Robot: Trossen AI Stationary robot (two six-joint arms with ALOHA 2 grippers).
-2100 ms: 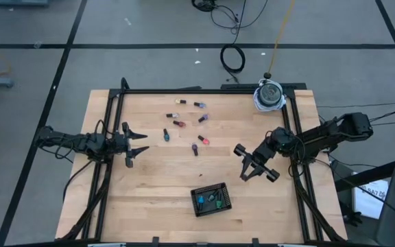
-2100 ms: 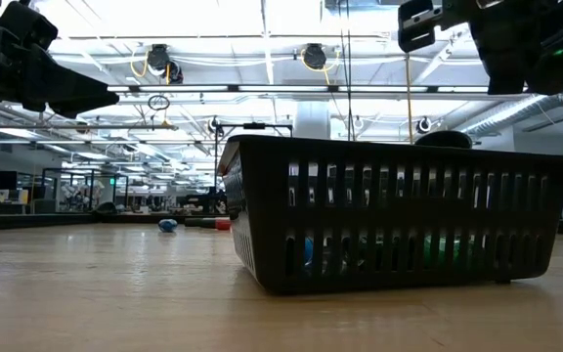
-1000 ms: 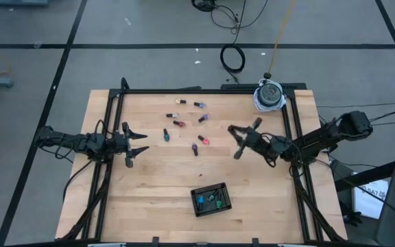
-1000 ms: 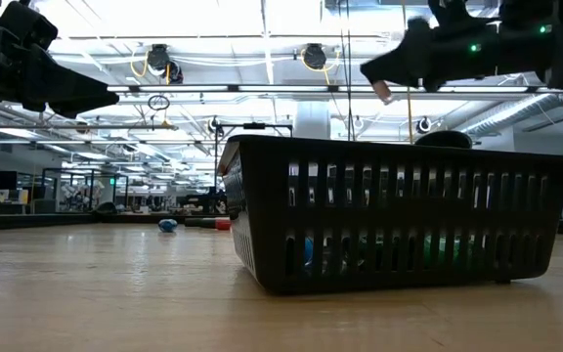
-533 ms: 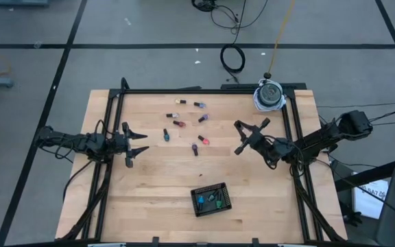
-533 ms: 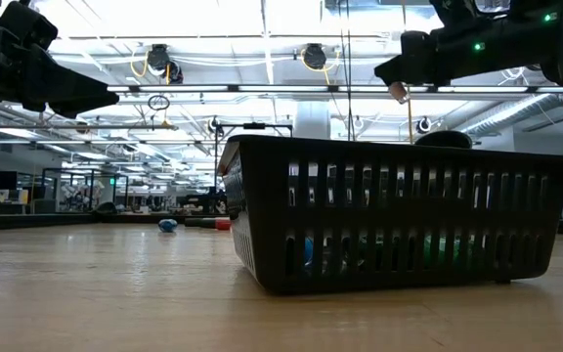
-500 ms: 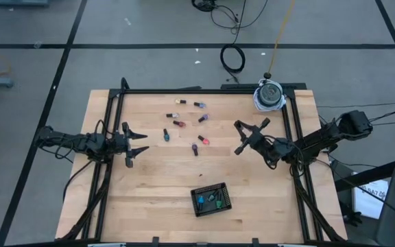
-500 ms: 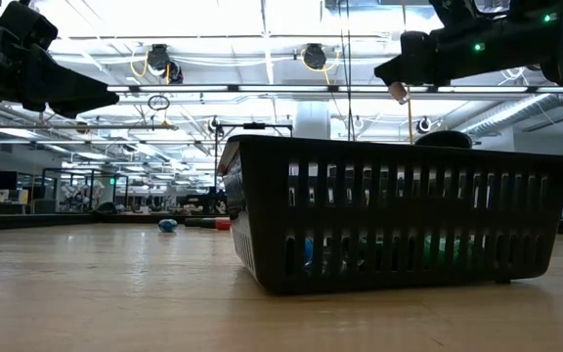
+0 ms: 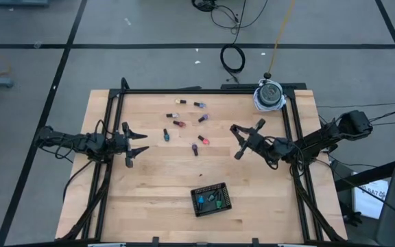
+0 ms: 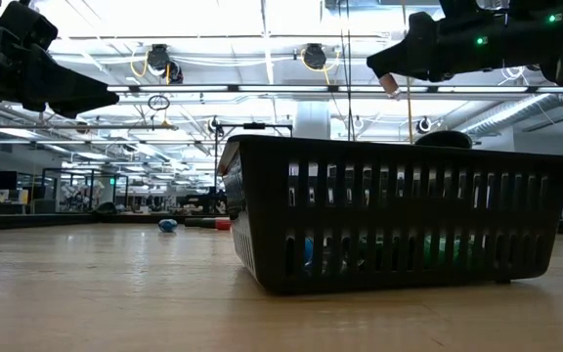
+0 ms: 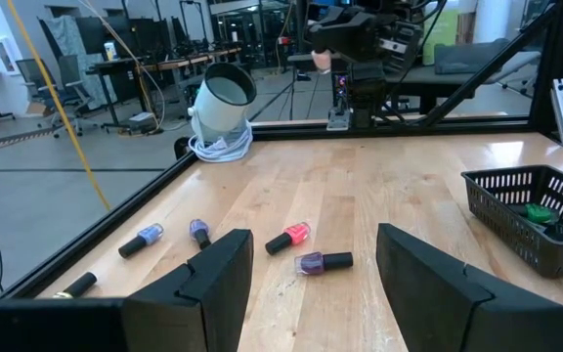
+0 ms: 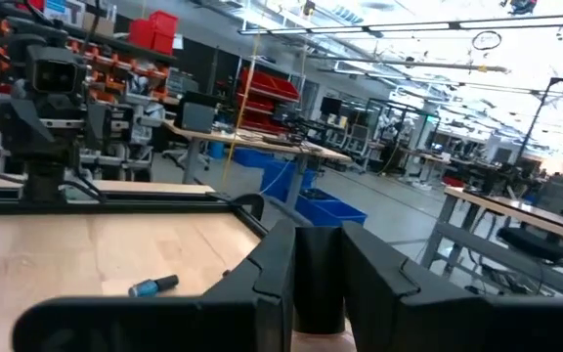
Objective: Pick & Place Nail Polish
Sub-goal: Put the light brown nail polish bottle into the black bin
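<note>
The nail polish bottles [image 9: 178, 124] lie in a loose bunch on the wood table [image 9: 156, 185], on the far half, btwn the two claws. The closest ones to the right gripper [image 9: 245, 140] are a red-pink bottle [image 9: 203, 140] & a dark one [image 9: 195, 149]. They sit near it on the side toward the left arm, not touching it. The right gripper is up in the air, high above the table in the low view, w/ its tip aimed at the bunch. This claw is pinched nearly shut. A small pinkish bit [image 10: 389, 86] shows at its tip, but what it is can't be made out. The left gripper [image 9: 132, 142] hangs over the table's left side, spread wide w/ nothing in it, and the bunch lies in front of it, apart. A few more bottles, blue [image 9: 199, 201] & green [image 9: 211, 200], sit inside the black basket [image 9: 210, 186] at the near side of the table, well apart from both claws.
</note>
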